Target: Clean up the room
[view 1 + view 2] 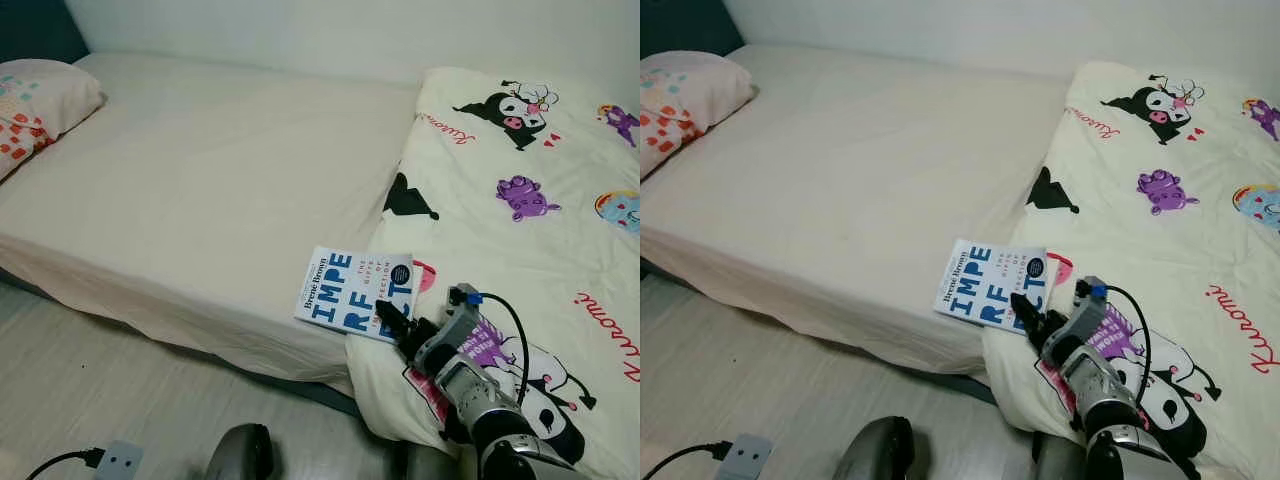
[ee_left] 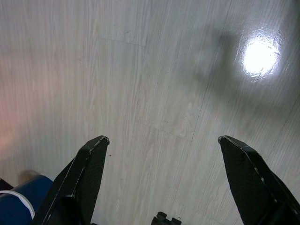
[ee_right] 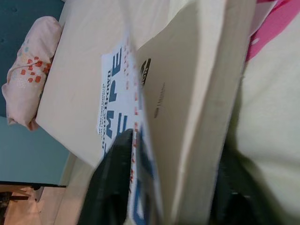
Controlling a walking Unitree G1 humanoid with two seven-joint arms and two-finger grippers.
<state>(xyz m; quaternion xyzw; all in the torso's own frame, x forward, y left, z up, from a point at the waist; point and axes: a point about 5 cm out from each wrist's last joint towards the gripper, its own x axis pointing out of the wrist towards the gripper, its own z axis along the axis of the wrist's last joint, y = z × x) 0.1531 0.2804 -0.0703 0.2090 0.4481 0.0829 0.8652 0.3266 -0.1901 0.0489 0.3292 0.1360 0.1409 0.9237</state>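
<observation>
Book (image 1: 355, 290): one paperback, white cover with blue lettering, flat on bed (image 1: 200, 190) near its front edge, one side resting against duvet (image 1: 520, 230) edge. Judged light, stiff in spine, cover floppy; front cover lifts away from pages in right wrist view, so pinch whole thickness near corner, not cover alone. Right tool (image 1: 393, 322) at book's near corner, fingers straddling cover and page block, grasping book. One pillow (image 1: 35, 105) far across bed from book. Left tool (image 2: 161, 183) spread wide, released, over floor (image 2: 150, 70).
</observation>
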